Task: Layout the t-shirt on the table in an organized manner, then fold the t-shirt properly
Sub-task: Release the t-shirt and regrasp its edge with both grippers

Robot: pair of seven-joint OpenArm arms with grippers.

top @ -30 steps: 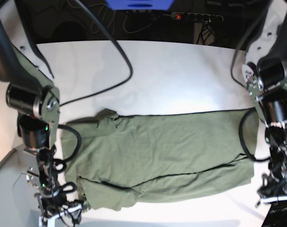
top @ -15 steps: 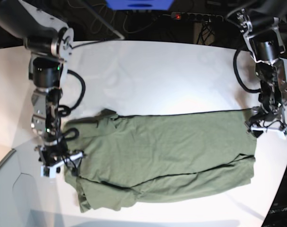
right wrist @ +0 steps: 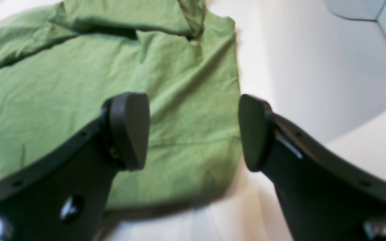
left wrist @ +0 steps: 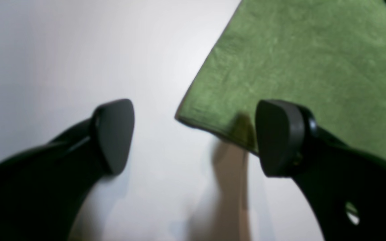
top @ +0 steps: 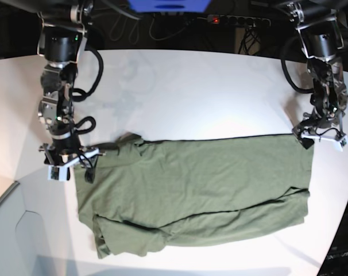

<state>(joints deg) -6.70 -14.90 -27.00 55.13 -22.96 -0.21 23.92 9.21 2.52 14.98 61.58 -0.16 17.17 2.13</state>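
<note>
The olive green t-shirt [top: 197, 190] lies on the white table [top: 191, 92], folded lengthwise into a wide band with a doubled layer along its near side. My left gripper [top: 319, 138] hangs open over the shirt's far right corner. In the left wrist view that corner of the t-shirt [left wrist: 297, 50] pokes in between the fingers of the left gripper [left wrist: 196, 137]. My right gripper [top: 68, 165] is open at the shirt's far left end. In the right wrist view the right gripper [right wrist: 191, 132] hovers over the t-shirt [right wrist: 62, 100] near its wrinkled edge. Neither gripper holds cloth.
A power strip [top: 238, 20], cables and a blue object [top: 168, 4] lie beyond the table's curved far edge. A grey surface [top: 13, 241] sits off the table's near left. The table's right edge runs close to the left gripper.
Both arms have swung from the shirt's near corners to its far corners. The shirt itself has barely shifted.
</note>
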